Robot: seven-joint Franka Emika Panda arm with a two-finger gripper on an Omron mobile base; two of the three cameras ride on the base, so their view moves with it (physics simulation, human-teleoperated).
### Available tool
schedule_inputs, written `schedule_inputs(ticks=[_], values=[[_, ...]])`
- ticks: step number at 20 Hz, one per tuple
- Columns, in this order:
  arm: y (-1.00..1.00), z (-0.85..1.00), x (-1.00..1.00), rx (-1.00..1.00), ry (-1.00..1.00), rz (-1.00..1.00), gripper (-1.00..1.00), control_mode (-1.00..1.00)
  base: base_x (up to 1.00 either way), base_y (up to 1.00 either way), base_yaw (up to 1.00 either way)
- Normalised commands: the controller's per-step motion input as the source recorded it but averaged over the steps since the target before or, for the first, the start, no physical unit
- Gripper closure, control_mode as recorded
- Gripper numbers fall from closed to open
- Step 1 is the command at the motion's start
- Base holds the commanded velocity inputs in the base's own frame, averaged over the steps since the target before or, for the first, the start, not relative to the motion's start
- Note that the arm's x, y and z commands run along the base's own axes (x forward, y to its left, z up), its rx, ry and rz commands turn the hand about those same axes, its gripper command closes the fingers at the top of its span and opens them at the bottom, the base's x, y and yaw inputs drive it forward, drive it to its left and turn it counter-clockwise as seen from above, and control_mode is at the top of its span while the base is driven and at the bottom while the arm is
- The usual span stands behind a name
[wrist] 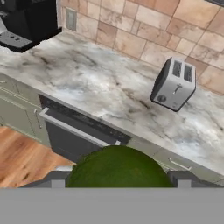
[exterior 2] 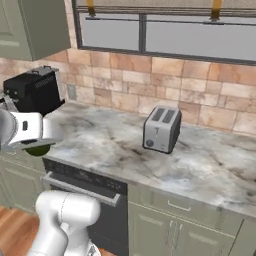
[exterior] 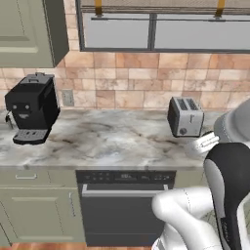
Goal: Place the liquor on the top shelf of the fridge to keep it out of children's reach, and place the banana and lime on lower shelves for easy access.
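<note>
The lime (wrist: 117,168), round and dark green, sits between my two dark fingertips (wrist: 57,180) at the bottom of the hand view. My gripper (wrist: 118,183) is shut on it and holds it in the air in front of the counter edge, above the dishwasher. In the right base view the lime (exterior 2: 37,149) peeks out under the white hand at the left, level with the counter's front edge.
A marble counter (exterior: 112,141) runs along a tiled wall. On it stand a silver toaster (exterior: 185,117) (exterior 2: 161,129) (wrist: 173,84) and a black coffee machine (exterior: 31,107) (exterior 2: 32,90). A dark dishwasher (exterior: 124,205) and olive cabinets sit below it, and a wood floor (wrist: 22,153) lies beneath.
</note>
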Motion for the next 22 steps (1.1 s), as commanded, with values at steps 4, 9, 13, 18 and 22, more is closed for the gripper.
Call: schedule_inputs(ticks=[4,9,13,18,22], values=[[0.00,0.00,0.00,0.00,0.00,0.00,1.00,1.00,-0.70,0.03,0.45],[0.00,0.00,0.00,0.00,0.00,0.00,1.00,1.00,-0.25,0.06,0.64],[0.00,0.00,0.00,0.00,0.00,0.00,1.00,1.00,-0.36,0.00,0.64],[0.00,0.00,0.00,0.00,0.00,0.00,1.00,1.00,-0.68,0.00,0.62],[0.00,0.00,0.00,0.00,0.00,0.00,1.00,1.00,-0.76,0.00,0.60]])
